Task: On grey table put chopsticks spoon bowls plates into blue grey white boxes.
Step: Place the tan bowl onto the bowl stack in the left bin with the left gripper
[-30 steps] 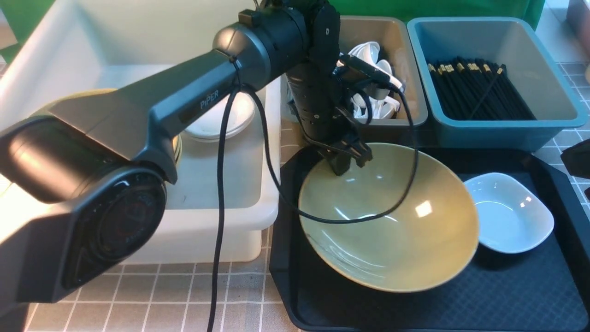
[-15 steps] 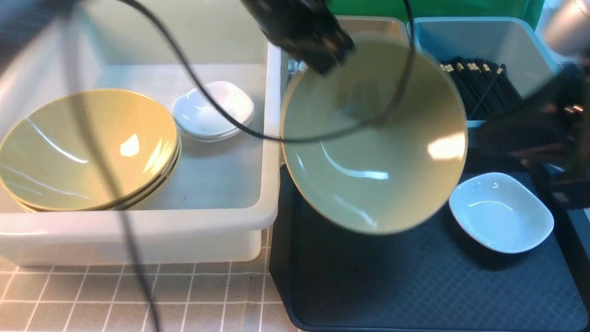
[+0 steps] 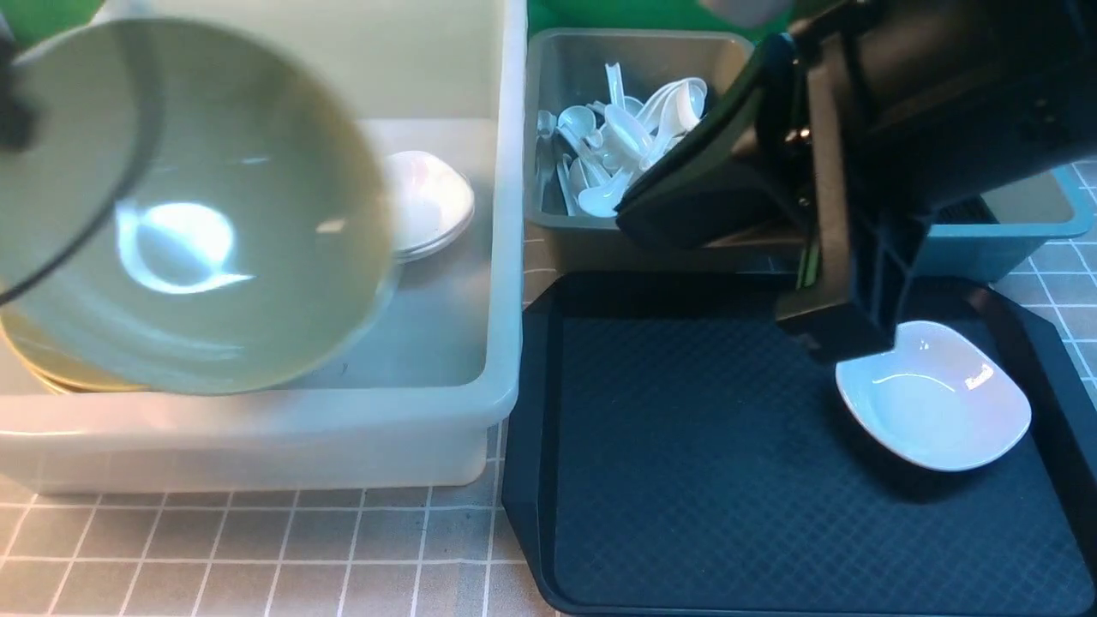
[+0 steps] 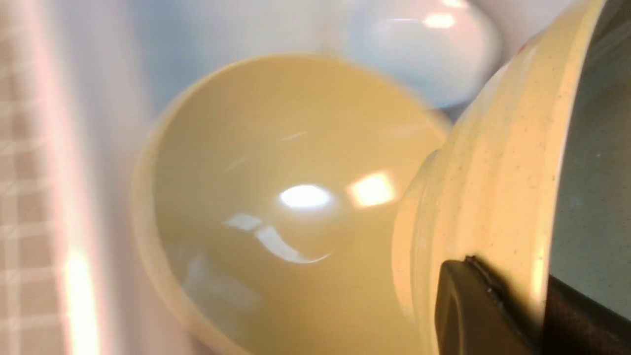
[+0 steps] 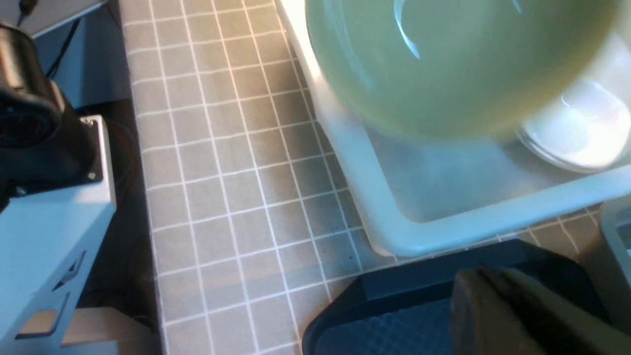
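My left gripper (image 4: 540, 315) is shut on the rim of an olive-yellow bowl (image 3: 188, 214) and holds it tilted above the white tub (image 3: 507, 257). A stack of yellow bowls (image 4: 296, 197) lies right under it in the tub, next to stacked small white plates (image 3: 433, 201). My right gripper (image 3: 844, 332) hangs by the grey bin, its fingers together, well left of and above a small white plate (image 3: 934, 403). White spoons (image 3: 617, 137) fill the grey bin (image 3: 548, 244). The right arm covers most of the blue bin (image 3: 1028, 231) and hides the chopsticks.
The dark textured tray (image 3: 686, 446) lies in front of the grey and blue bins, right of the tub. The grey gridded table (image 3: 257, 548) shows along the front. The right arm's bulk fills the upper right.
My left arm has swung the yellow bowl left, from above the tray to over the tub's bowl stack. My right arm has come in from the right and up toward the grey bin.
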Motion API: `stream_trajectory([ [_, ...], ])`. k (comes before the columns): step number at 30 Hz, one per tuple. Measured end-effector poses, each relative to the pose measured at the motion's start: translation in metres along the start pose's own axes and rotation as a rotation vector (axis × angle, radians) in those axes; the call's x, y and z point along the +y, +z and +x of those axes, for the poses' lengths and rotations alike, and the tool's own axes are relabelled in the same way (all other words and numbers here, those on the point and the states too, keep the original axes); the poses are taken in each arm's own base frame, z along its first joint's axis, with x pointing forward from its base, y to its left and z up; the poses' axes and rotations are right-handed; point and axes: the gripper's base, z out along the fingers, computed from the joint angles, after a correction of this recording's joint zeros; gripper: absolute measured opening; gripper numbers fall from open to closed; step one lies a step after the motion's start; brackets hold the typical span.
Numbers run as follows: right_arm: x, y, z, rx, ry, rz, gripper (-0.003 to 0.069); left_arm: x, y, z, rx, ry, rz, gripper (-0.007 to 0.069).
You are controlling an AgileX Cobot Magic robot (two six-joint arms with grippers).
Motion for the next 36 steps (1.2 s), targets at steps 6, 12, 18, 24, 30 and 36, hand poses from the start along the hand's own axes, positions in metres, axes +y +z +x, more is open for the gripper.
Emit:
stream_trajectory([
  [6, -0.001, 0.003, 0.0, 0.006, -0.001, 0.003, 0.002, 0.057, 0.046, 0.029, -0.042, -0.208, 0.087, 0.0009],
  [12, -0.001, 0.003, 0.002, 0.032, -0.006, -0.003, 0.002, 0.075, 0.081, 0.024, -0.107, -0.232, 0.114, 0.0009],
  [18, -0.002, 0.003, 0.005, 0.055, -0.018, 0.008, 0.0025, 0.09, 0.101, 0.029, -0.073, -0.225, 0.079, 0.001],
  [24, -0.003, 0.003, 0.004, 0.054, -0.025, 0.016, 0.0029, 0.093, 0.105, 0.035, -0.002, -0.146, 0.033, 0.0111],
  [30, -0.006, 0.003, 0.005, 0.061, -0.049, 0.057, 0.003, 0.092, 0.096, 0.033, 0.07, -0.061, -0.027, 0.039],
  [36, -0.009, 0.002, 0.006, 0.074, -0.052, 0.079, 0.003, 0.074, 0.042, -0.005, -0.05, -0.057, -0.07, 0.0518],
])
